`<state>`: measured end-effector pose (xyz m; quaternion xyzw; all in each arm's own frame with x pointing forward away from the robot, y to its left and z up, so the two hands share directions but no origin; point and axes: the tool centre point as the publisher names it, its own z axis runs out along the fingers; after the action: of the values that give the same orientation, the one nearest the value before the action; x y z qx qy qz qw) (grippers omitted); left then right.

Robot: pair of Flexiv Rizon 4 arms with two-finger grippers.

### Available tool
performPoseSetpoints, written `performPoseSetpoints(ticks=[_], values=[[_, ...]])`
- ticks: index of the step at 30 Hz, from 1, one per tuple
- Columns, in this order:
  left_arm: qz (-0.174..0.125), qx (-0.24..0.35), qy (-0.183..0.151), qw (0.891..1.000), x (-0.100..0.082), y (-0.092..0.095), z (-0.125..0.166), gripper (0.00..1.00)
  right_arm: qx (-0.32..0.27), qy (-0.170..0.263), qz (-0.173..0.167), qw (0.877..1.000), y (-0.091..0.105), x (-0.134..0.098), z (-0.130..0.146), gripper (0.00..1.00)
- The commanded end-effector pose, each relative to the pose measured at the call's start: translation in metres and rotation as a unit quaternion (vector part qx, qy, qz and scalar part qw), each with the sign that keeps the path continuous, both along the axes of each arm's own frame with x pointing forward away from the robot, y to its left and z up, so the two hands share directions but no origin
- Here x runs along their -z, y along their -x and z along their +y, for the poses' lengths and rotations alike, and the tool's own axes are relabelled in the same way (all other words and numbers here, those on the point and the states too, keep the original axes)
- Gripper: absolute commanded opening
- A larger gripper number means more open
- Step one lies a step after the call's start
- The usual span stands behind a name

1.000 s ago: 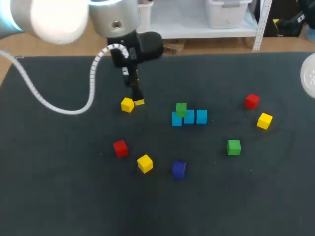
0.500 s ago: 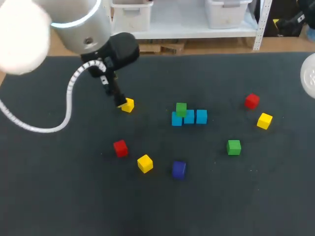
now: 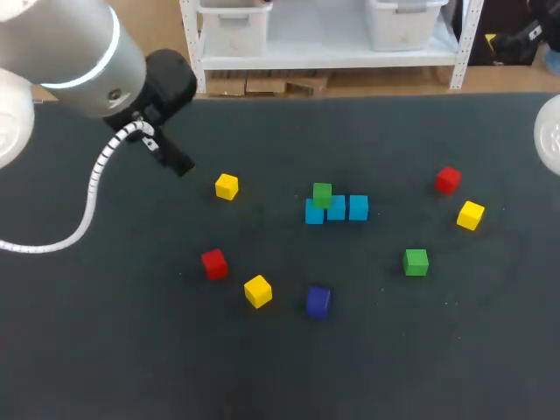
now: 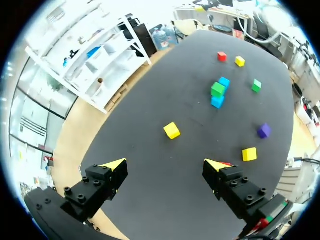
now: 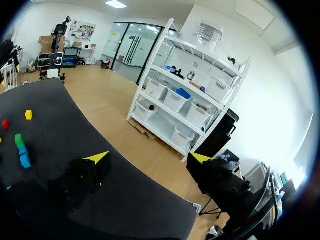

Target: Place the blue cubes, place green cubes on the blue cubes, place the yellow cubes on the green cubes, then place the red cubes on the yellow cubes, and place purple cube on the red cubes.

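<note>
**Plainly spread fingers on both arms, cubes scattered mid-counter**

The left gripper [image 4: 165,165] hangs over the counter [image 3: 105,350] near its far left corner. Its fingers are spread wide and hold nothing. Ahead of it, apart from both tips, lies the far yellow cube [image 3: 227,186], with bare dark surface all round it.

Near the middle, three blue cubes [image 3: 336,209] stand in a touching row. The stacked green cube [image 3: 322,194] sits on the row's left end.

The other cubes lie singly and well apart:
- The left red cube [image 3: 213,262], the near yellow cube [image 3: 257,290] and the purple cube [image 3: 318,301] form a loose arc nearer the robot.
- The loose green cube [image 3: 416,262] lies to the right of the purple cube.
- The right red cube [image 3: 448,179] and the right yellow cube [image 3: 470,214] lie toward the counter's right side, near each other but not touching.

A broad band of dark surface runs along the near edge, and another along the far edge behind the row.

The right gripper [image 5: 149,157] is over the counter's edge, with floor ahead of it. Its fingers are also spread and hold nothing. From its wrist view, the cubes lie off to one side.
</note>
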<state>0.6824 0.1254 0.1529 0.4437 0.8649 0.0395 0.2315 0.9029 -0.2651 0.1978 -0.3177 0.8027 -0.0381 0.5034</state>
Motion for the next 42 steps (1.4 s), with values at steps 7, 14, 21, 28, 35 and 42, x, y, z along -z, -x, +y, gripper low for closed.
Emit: performPoseSetpoints(ticks=[7,14,21,28,35,42], values=[[0.024,-0.013,0.015,1.0,0.008,-0.018,0.017,1.0,0.002,0.001,0.0,1.0,0.001,-0.001,0.001,1.0],[0.032,-0.007,0.02,0.999,0.008,-0.018,0.019,1.0,0.002,0.001,0.0,1.0,0.001,-0.001,0.001,1.0],[0.029,-0.006,0.041,0.999,0.008,-0.021,0.021,1.0,0.002,0.001,0.0,1.0,0.001,-0.001,0.001,1.0],[0.013,-0.024,0.047,0.999,0.002,-0.025,0.033,1.0,0.002,0.001,0.0,1.0,0.001,-0.001,0.001,1.0],[0.009,-0.033,0.046,0.998,-0.001,-0.03,0.04,1.0,0.002,0.001,0.0,1.0,0.001,-0.001,0.001,1.0],[0.024,-0.005,0.048,0.999,-0.001,-0.029,0.033,1.0,0.002,0.001,0.0,1.0,0.001,-0.001,0.001,1.0]])
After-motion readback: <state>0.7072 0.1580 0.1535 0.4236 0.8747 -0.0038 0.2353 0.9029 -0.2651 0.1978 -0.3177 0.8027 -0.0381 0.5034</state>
